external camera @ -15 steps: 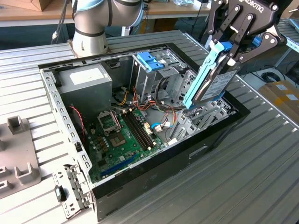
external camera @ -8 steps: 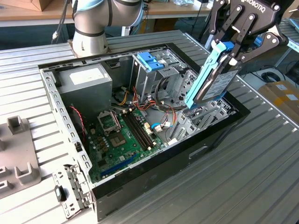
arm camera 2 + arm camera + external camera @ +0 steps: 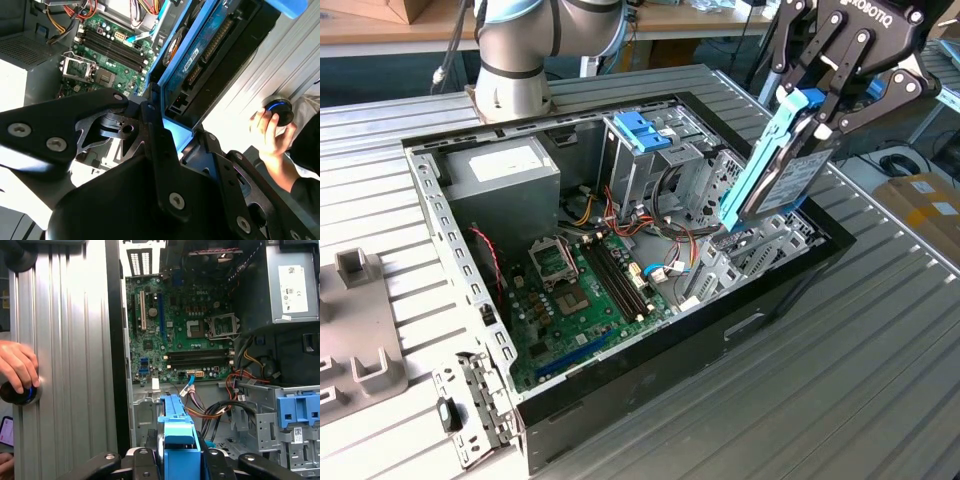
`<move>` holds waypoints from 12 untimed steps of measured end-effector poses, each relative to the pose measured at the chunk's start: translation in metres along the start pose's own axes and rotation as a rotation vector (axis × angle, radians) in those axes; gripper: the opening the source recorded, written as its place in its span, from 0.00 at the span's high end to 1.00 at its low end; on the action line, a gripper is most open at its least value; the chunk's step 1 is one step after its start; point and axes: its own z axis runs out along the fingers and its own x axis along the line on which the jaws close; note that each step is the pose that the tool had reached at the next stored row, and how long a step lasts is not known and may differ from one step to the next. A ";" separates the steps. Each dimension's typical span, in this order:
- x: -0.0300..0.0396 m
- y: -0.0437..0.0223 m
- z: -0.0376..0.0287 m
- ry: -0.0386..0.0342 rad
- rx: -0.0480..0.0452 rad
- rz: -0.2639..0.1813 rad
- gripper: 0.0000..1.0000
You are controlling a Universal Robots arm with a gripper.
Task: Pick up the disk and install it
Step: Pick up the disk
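Observation:
The disk [image 3: 788, 175], a grey drive in a blue carrier frame, hangs tilted on edge over the open computer case [image 3: 790, 285] at the exterior view's right. My gripper [image 3: 823, 108] is shut on its upper end. The disk's lower end is just above the metal drive bay [image 3: 760, 245], and I cannot tell if they touch. In the second wrist view the disk [image 3: 212, 55] runs away from my black fingers [image 3: 152, 125]. In the first wrist view the blue frame [image 3: 177, 437] sits between the fingers, over the bay area.
Inside the case lie the green motherboard [image 3: 575, 290], a grey power-supply box [image 3: 500, 175], loose cables [image 3: 665, 245] and a tall metal cage with a blue handle [image 3: 642, 130]. A person's hand [image 3: 17, 365] rests on a knob on the ribbed table [image 3: 880, 350] beside the case.

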 end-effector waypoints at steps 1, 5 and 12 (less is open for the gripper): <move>0.0000 -0.0005 0.0000 0.0001 0.0000 0.000 0.63; -0.0002 -0.0042 0.0001 0.0005 0.0000 0.000 0.63; -0.0006 -0.0121 0.0004 0.0020 0.0001 0.000 0.63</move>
